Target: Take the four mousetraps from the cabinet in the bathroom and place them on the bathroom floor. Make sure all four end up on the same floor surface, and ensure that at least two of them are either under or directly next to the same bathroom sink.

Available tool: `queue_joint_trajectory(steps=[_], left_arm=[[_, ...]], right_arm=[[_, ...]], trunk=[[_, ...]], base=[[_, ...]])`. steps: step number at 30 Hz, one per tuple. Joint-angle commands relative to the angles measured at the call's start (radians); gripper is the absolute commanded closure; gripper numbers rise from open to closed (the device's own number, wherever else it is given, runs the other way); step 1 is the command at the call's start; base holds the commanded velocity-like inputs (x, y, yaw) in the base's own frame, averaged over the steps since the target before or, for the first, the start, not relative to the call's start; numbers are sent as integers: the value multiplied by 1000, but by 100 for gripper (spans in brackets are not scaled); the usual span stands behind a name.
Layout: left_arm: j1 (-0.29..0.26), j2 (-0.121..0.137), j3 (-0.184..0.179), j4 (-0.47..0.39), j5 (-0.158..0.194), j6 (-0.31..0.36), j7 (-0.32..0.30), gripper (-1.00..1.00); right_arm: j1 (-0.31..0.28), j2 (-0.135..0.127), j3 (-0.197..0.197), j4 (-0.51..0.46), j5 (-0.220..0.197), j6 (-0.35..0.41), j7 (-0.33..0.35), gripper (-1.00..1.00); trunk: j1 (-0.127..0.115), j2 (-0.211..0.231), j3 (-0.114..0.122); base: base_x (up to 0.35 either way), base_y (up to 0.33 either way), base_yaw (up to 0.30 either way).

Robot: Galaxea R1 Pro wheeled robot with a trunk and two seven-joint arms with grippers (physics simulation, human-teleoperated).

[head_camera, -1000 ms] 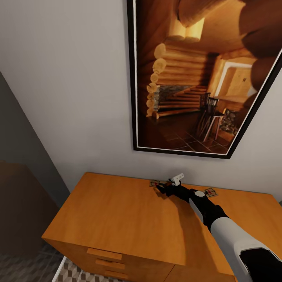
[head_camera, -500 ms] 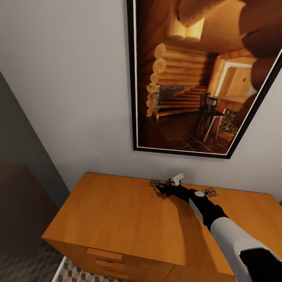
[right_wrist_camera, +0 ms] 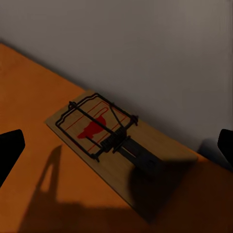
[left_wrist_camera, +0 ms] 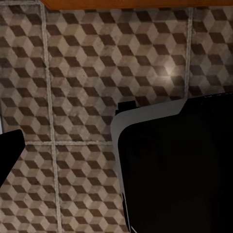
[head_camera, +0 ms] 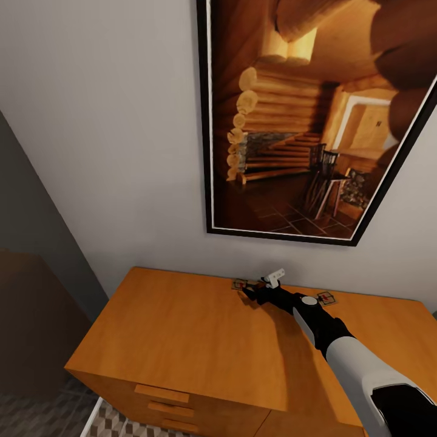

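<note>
Wooden mousetrap (right_wrist_camera: pixel 114 145) between spread jaws.

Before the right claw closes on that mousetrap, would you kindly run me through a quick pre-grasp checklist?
1. Target in sight: ok. A mousetrap lies flat on the cabinet top, close to the wall.
2. Right claw open: ok. In the right wrist view its fingertips stand wide apart either side of the trap.
3. Claw low enough to pinch the board: cannot tell.
4. Other traps out of the way: ok. A second mousetrap sits apart, beside the forearm.
5. All four traps located: not ok. Two are visible.
6. Drop zone: ok. Bathroom floor tiles show under the left arm.
</note>
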Motion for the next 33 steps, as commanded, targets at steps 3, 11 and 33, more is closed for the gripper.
queue_joint_trajectory(steps=[3, 11, 33], left_arm=[[-1, -1, -8, 4, 10, -6, -4, -100], [-1, -1, -8, 4, 10, -6, -4, -100], [-1, -1, -8, 5, 10, -5, -4, -100]], right_arm=[[-1, -2, 6, 4, -4, -5, 0, -100], [-1, -2, 6, 18, -4, -5, -1, -100], [-1, -1, 6, 22, -4, -5, -1, -100]], trunk=[[1, -2, -2], [1, -2, -2], [1, -2, -2]], base=[[0, 0, 0], [0, 0, 0], [0, 0, 0]])
